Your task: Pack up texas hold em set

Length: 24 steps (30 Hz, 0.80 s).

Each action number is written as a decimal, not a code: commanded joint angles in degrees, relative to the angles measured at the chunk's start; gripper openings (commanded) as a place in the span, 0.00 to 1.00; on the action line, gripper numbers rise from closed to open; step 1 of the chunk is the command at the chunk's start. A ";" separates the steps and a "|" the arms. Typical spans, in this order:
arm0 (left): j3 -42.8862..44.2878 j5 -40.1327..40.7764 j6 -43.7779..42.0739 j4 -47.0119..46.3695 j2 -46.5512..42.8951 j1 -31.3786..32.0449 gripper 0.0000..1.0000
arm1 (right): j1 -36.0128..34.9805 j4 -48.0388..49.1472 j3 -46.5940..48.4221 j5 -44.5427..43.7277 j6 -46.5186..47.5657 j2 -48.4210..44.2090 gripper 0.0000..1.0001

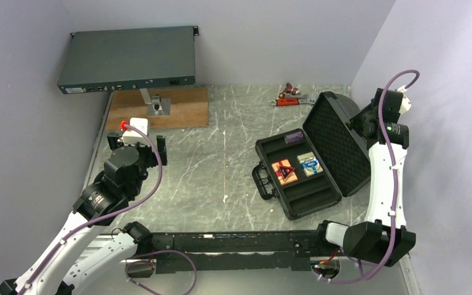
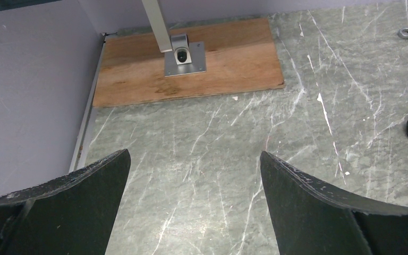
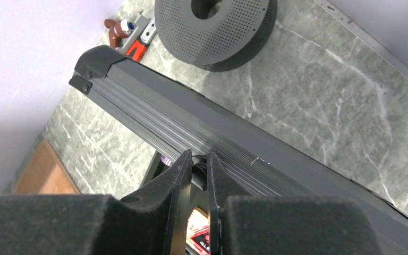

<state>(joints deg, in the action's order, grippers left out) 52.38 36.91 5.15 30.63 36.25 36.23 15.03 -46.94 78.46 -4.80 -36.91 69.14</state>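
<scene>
Two halves make up the black case [image 1: 310, 198], which lies open near the right edge of the table: a foam-lined base flat on the surface and a lid [image 1: 338, 144] standing up from its far-right side. In the base sit a red card box [image 1: 284, 172], a blue-white card box [image 1: 310, 165] and, toward the back edge, a purple chip stack [image 1: 294, 137].

The right gripper [image 3: 198, 159] sits at the lid's upper rim with its fingers drawn almost together. Whether they pinch anything there I cannot tell. The left gripper [image 2: 194, 154] hangs over bare table near the left edge with its fingers spread wide and nothing between them.

The shell looks rigid and ribbed, so it should swing on its hinge as one stiff piece rather than flex. Its smooth plastic may slide under a fingertip, so a push on the rim's middle seems safer than one at a corner. The boxes look light and loosely seated and could shift if the lid drops hard. Once it is closed, the handle [image 1: 260, 181] on the near-left side is the natural place to take hold.
</scene>
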 commanded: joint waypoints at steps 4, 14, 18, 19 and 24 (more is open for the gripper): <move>-0.09 0.59 -0.66 -2.19 0.00 -0.15 0.99 | -2.55 -0.97 -2.30 3.10 -0.24 -1.65 0.13; -0.09 0.72 -0.66 -2.11 0.17 -0.13 0.99 | -6.94 -1.87 -3.32 3.05 -0.39 -2.45 0.14; -0.17 0.72 -0.75 -2.21 0.07 -0.11 0.99 | -7.38 -0.90 -4.54 6.55 0.11 -3.59 0.18; -0.21 0.68 -0.75 -2.20 0.18 -0.13 0.99 | -7.38 -0.52 -4.85 7.53 0.16 -3.78 0.20; -0.09 0.71 -0.67 -2.07 0.31 -0.12 0.99 | -7.60 0.05 -5.05 10.77 0.34 -4.16 0.24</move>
<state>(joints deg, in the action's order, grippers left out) 52.36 36.91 5.13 30.63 36.27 36.23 7.88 -44.58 74.54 2.04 -37.10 65.10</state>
